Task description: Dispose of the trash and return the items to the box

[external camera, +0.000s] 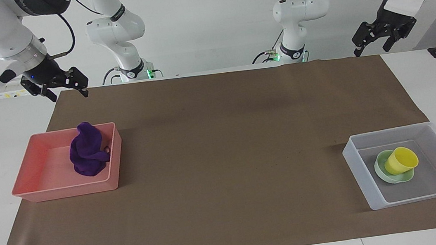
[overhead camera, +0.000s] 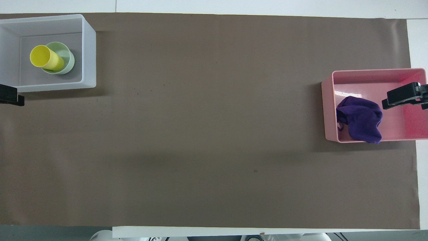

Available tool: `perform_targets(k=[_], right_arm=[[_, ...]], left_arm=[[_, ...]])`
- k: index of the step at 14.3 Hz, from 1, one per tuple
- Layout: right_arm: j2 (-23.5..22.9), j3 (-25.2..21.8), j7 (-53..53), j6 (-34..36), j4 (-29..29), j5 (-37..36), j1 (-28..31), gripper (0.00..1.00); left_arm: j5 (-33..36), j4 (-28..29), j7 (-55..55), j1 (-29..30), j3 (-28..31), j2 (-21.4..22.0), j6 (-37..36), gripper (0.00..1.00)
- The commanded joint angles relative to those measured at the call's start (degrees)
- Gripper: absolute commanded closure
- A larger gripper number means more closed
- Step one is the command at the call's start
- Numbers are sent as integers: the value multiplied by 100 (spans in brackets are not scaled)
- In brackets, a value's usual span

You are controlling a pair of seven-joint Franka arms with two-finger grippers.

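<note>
The yellow cup [external camera: 400, 160] stands tilted in the mint-green bowl [external camera: 395, 178] inside the translucent box [external camera: 363, 177] at the left arm's end; in the overhead view the cup [overhead camera: 46, 59] leans on the bowl [overhead camera: 69, 61] in the box [overhead camera: 89, 50]. The purple cloth [external camera: 87, 151] lies bundled in the pink tray [external camera: 51, 189], also seen from overhead [overhead camera: 361, 121]. My left gripper [external camera: 371, 49] is open and empty, raised beside the translucent box. My right gripper [external camera: 69, 95] is open and empty, raised over the pink tray.
A brown mat [external camera: 225, 146] covers the table between the pink tray [overhead camera: 367, 74] and the box. White table shows around the mat. The arm bases stand along the robots' edge.
</note>
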State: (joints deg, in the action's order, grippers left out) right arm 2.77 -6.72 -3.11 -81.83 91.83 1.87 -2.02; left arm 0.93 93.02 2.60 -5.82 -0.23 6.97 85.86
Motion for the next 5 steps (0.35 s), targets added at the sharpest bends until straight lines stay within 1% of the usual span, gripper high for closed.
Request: perform_targets(k=[1, 2, 5], right_arm=[[172, 13, -102, -26, 204, -38, -9, 0], [180, 13, -85, -26, 213, -38, -27, 0], [215, 13, -111, -44, 274, -20, 26, 0]], left_arm=[[249, -607, -207, -42, 50, -572, -156, 0], [276, -705, -233, -42, 50, -687, -166, 0], [276, -706, -251, -42, 58, -680, -193, 0]])
